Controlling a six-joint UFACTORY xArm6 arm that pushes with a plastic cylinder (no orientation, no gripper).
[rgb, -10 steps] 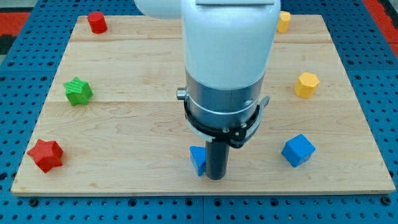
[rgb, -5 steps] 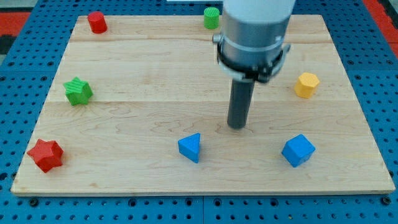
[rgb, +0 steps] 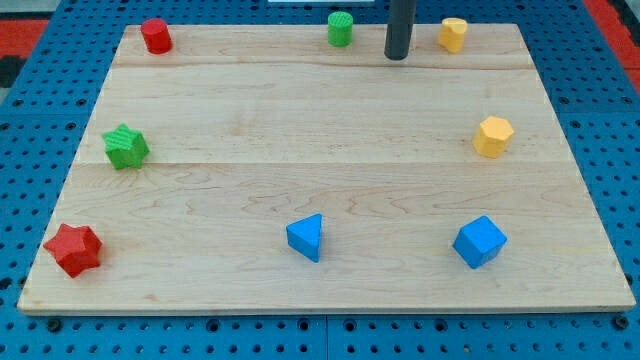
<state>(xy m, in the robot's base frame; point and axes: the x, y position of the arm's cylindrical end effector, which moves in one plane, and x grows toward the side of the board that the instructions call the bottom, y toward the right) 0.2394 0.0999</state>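
Note:
My tip (rgb: 398, 57) rests near the view's top edge of the wooden board, touching no block. It stands between the green cylinder (rgb: 340, 29) on its left and the yellow cylinder-like block (rgb: 453, 34) on its right, both a short gap away. A yellow hexagonal block (rgb: 493, 136) lies lower on the right. Far below sit the blue triangular block (rgb: 306, 238) and the blue cube (rgb: 479, 241).
A red cylinder (rgb: 155, 36) stands at the top left corner. A green star (rgb: 126, 146) lies at the left side and a red star (rgb: 73, 249) at the bottom left. The wooden board (rgb: 300, 140) sits on a blue pegboard.
The tip has moved from beside the blue triangular block up across the board to the view's top. The blue triangular block shifted slightly left early on and now lies still.

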